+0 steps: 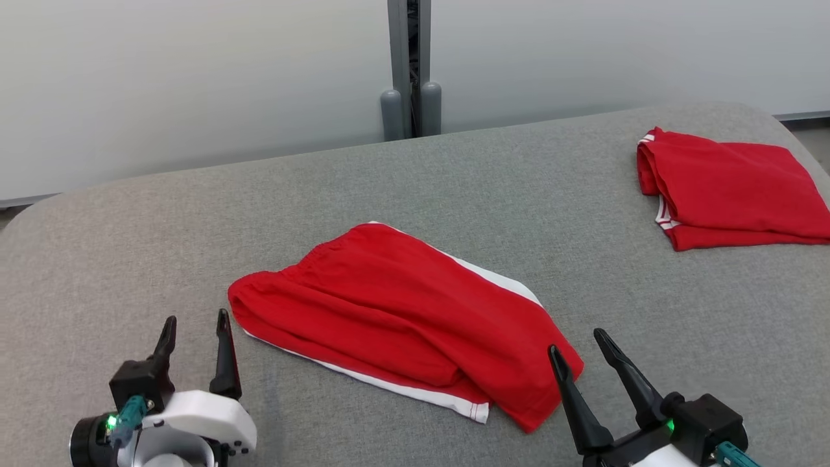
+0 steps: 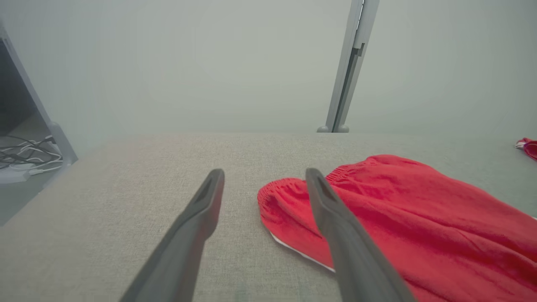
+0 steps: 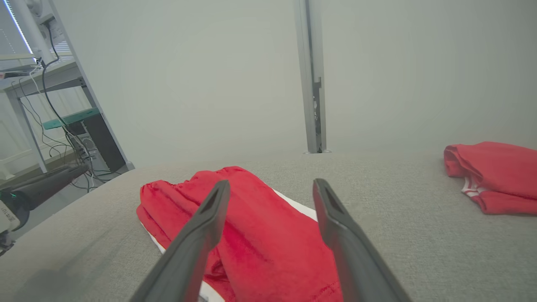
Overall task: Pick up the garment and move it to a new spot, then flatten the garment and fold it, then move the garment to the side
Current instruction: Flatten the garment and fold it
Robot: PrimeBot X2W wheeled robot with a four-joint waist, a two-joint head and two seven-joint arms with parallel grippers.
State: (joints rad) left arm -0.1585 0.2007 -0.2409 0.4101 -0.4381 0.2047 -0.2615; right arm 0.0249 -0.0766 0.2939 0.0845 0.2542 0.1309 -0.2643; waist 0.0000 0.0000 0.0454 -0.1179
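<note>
Folded red shorts (image 1: 402,318) with white trim lie mid-way across the grey padded table (image 1: 130,259). The left gripper (image 1: 196,318) stands spread and empty just beside their waistband end. The right gripper (image 1: 576,342), likewise spread, is at their hem corner. A second red garment (image 1: 733,188) lies folded at the far right.

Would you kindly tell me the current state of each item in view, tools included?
Red shorts: folded over, lying on the grey table, not held.
Second red garment: folded, resting at the far right of the table.
Left tool: open, empty, beside the shorts' waistband end.
Right tool: open, empty, by the shorts' hem end.
</note>
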